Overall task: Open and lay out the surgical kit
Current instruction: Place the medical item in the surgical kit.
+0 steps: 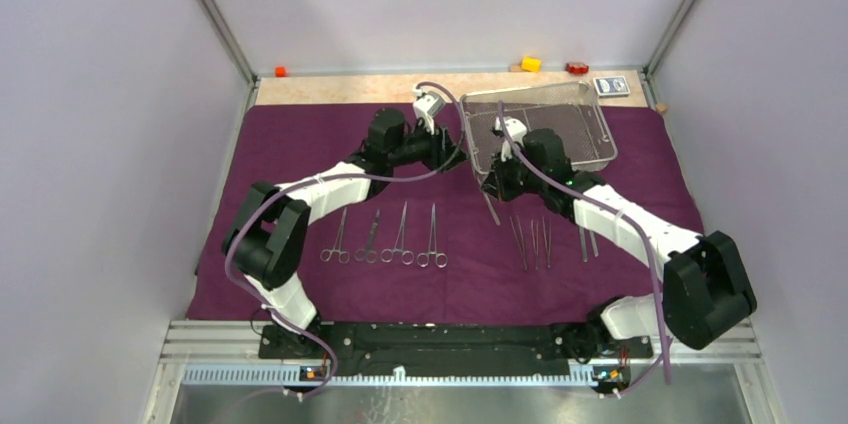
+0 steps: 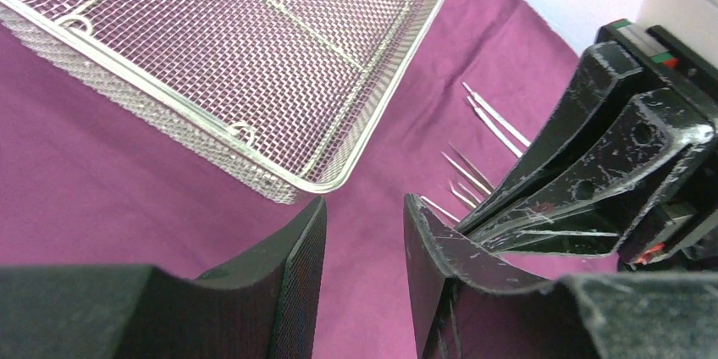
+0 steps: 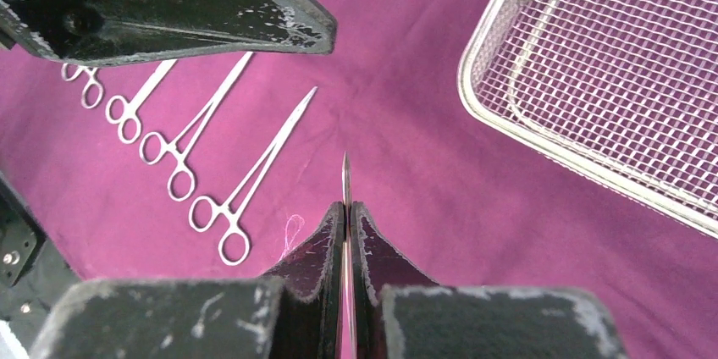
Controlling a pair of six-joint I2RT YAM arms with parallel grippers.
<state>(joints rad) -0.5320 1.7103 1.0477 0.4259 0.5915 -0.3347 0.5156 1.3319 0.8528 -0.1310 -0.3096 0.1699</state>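
Note:
The dark purple cloth wrap [image 1: 300, 144] lies spread flat. The wire-mesh tray [image 1: 580, 124] stands at the back right, its bare mesh [image 2: 279, 46] showing, and it also fills the right wrist view's upper right [image 3: 610, 63]. Several ring-handled clamps [image 1: 400, 236] lie in a row, also seen from the right wrist [image 3: 182, 143]. Several tweezers [image 1: 535, 241] lie to their right. My right gripper [image 3: 347, 211] is shut on a slim steel tweezers [image 3: 345, 177] above the cloth, just in front of the tray [image 1: 493, 187]. My left gripper [image 2: 364, 207] is open and holds nothing, beside the tray's left corner [image 1: 458, 152].
A blue-white card packet [image 1: 611, 85] and yellow [image 1: 530, 64], red [image 1: 577, 68] and orange [image 1: 281, 71] blocks sit at the back edge. Grey walls close in both sides. The two grippers are close together; the right gripper's fingers [image 2: 584, 181] show in the left wrist view.

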